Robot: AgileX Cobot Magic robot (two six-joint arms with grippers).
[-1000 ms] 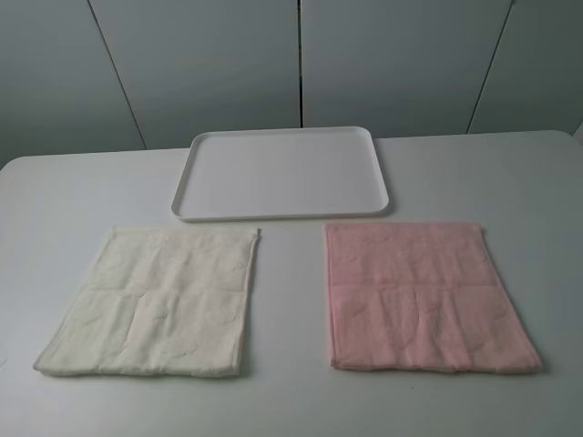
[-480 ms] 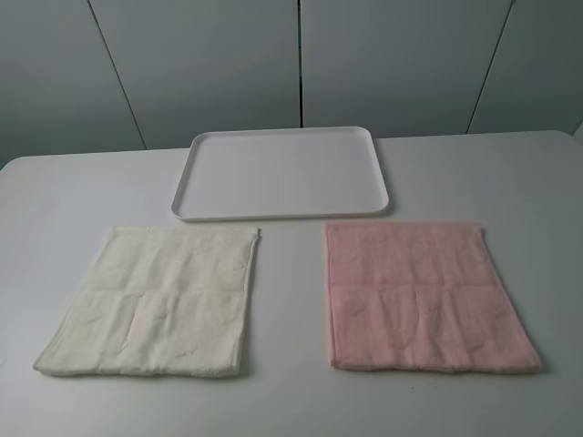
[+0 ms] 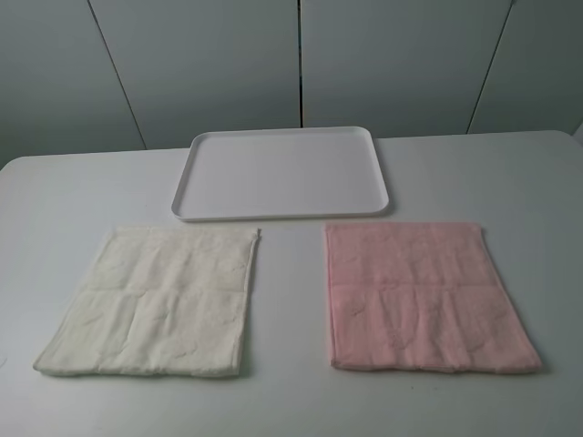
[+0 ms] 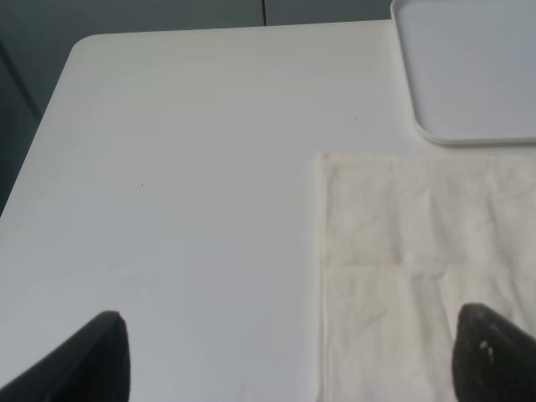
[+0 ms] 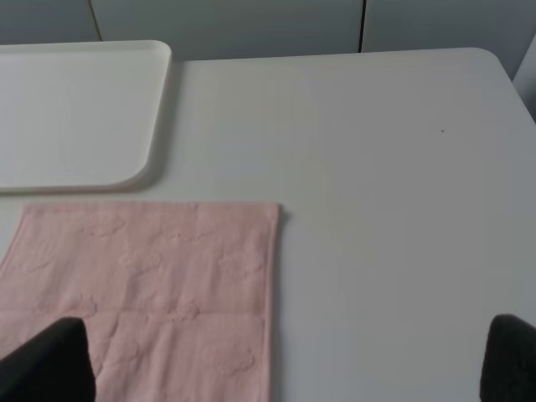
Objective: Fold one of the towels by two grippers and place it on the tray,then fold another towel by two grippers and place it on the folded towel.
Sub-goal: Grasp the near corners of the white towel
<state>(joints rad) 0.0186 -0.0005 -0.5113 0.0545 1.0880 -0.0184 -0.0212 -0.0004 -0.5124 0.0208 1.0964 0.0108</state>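
White table (image 3: 73, 182) fills most of my high view, with grey wall panels (image 3: 209, 64) behind it at 12 o'clock. On the table the tray (image 3: 282, 173) lies flat at 12 o'clock, long side towards me, with its low rim all round.

Next in size are the two towels, both spread flat in a single layer and well apart from each other. The pink towel (image 3: 424, 296) lies at 4 o'clock, its far edge just short of the tray's near right corner. The cream towel (image 3: 155, 300) lies at 8 o'clock, its far right corner just beside the tray's near edge. Faint crease lines cross both cloths. Neither towel touches the tray.

Neither arm shows in the high view. Through the left wrist camera I see the left gripper (image 4: 293, 360) released, jaws spread wide, one finger over bare table and the other over the cream towel's 9 o'clock side. Through the right wrist camera the right gripper (image 5: 280, 360) is likewise released and spread wide, straddling the pink towel's 3 o'clock edge. Neither grips any cloth.
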